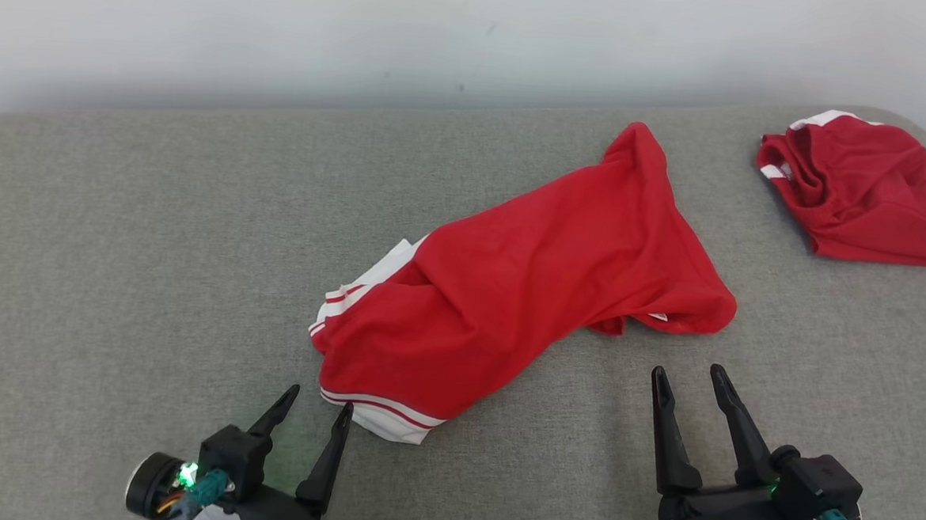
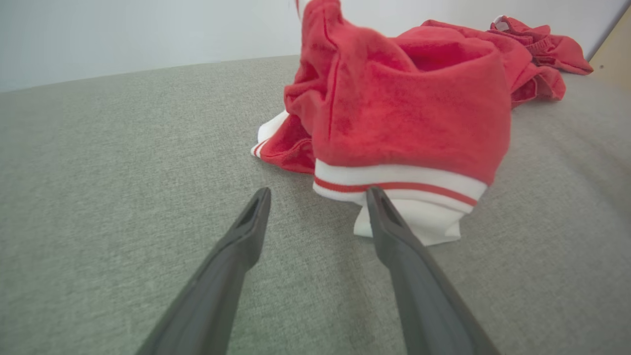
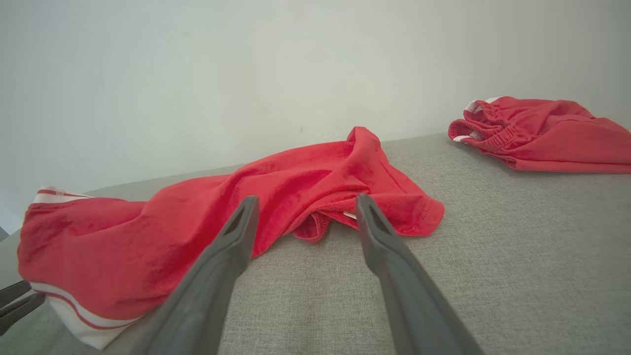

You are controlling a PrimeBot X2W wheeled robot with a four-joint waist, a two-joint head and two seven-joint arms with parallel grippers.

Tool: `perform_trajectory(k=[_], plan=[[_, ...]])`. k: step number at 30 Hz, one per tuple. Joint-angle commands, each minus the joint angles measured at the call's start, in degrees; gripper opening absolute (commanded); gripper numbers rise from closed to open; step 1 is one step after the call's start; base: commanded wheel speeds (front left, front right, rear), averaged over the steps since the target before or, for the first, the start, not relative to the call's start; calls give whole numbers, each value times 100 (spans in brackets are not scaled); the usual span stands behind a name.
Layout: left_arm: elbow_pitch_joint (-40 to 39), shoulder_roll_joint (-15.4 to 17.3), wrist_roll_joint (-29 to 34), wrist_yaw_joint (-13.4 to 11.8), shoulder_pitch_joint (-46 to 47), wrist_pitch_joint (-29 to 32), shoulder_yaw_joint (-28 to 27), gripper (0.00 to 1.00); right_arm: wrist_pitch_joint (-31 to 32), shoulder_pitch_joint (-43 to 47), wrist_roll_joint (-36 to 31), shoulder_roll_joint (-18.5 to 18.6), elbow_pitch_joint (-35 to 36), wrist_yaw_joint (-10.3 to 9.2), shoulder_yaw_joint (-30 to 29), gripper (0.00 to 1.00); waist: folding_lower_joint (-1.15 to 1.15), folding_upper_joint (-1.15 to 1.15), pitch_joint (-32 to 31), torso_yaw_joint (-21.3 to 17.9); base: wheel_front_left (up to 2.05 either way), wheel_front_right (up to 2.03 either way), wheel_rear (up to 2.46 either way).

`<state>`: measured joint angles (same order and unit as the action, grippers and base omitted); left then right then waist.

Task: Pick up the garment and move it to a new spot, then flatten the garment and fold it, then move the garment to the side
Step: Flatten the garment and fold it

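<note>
A crumpled red garment with white, red-striped trim lies slantwise across the middle of the grey surface; it also shows in the left wrist view and the right wrist view. My left gripper stands open just short of its near white-trimmed end, and its right finger nearly reaches that trim. My right gripper is open, empty, a little short of the garment's far-right hem. My left gripper's fingertips peek in at the right wrist view's left edge.
A second red garment with white trim lies bunched at the far right corner of the grey padded surface. A pale wall runs behind the surface. Bare grey fabric spreads to the left.
</note>
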<state>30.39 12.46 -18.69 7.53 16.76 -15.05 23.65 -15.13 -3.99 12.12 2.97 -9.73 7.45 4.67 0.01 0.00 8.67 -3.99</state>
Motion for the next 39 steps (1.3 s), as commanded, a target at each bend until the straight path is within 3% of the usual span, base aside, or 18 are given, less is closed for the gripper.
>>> perform_trajectory(k=[1,4,6,7,17,29,39], plan=[[131,19,-112,-11,149,-11,94,100,0,-66,48,-17,-11,1,25,100,-1,0,35,-47,0,0,0],[275,24,-255,-11,268,-11,217,100,0,-58,57,-17,-25,1,36,100,-1,0,50,-69,0,0,0],[296,50,-350,-11,388,-11,315,14,0,-54,61,-16,-35,1,30,100,-1,0,63,-81,0,0,0],[281,45,-421,-11,407,-11,373,0,0,-47,54,-17,-38,1,23,100,-1,0,65,-80,0,0,0],[-595,274,-439,-11,140,-11,738,0,0,67,60,-17,-81,1,-103,100,-1,0,-17,217,0,0,0],[-2362,771,-468,-11,-1208,-6,1200,0,0,208,58,-14,-98,1,-245,100,-1,0,-126,769,0,0,0],[-3722,1176,-774,-122,-2049,555,1360,0,0,136,-27,-15,-107,1,-388,100,-1,0,-19,952,0,0,0]])
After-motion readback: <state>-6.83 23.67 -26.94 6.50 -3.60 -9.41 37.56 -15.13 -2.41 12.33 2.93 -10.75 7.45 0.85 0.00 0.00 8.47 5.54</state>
